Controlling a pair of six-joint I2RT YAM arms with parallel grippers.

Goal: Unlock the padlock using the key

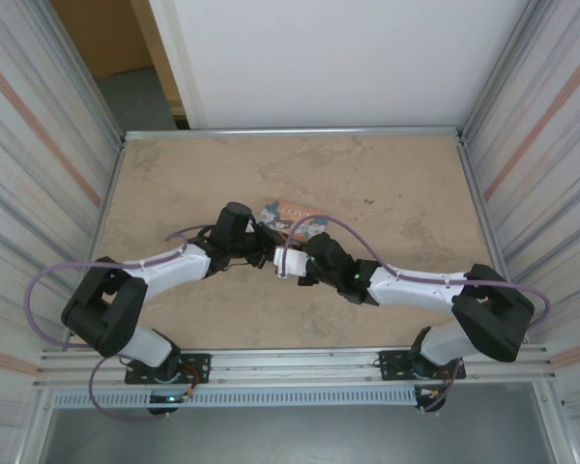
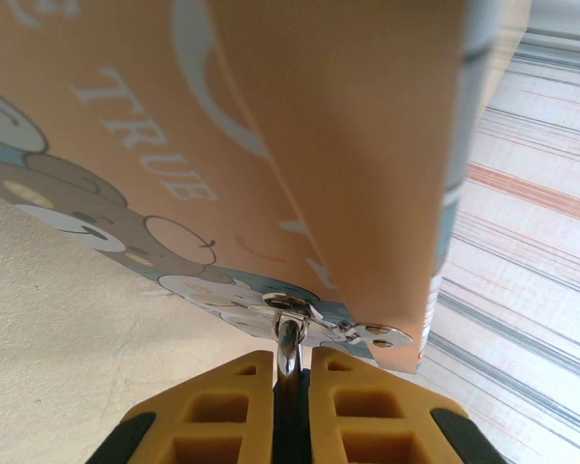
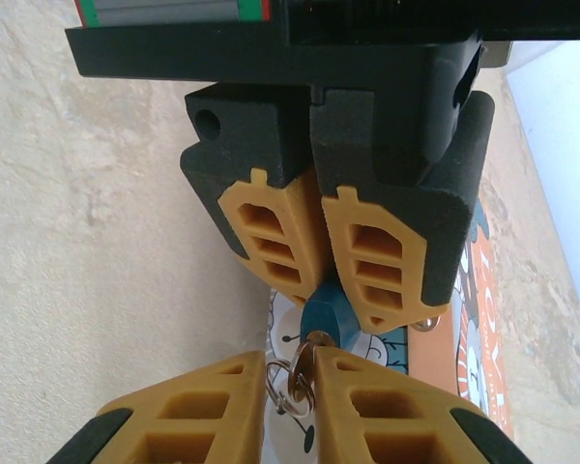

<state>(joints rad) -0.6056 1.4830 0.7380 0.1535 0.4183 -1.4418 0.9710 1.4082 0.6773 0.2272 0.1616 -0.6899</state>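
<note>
The left gripper (image 3: pixel 327 296) is closed on the padlock (image 3: pixel 326 317), the right gripper (image 3: pixel 292 362) is still closing on the key ring (image 3: pixel 290 385). The padlock's long axis follows the left fingers (image 2: pixel 240 398), with the shackle (image 2: pixel 288 350) pointing beyond their tips.

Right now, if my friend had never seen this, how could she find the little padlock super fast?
Look at the middle of the table, where the two arms meet beside the tin box. The left gripper pinches the padlock there, with the right gripper and a key ring right next to it. It's the one small teal-blue block, far tinier than the orange-sided tin.
</note>
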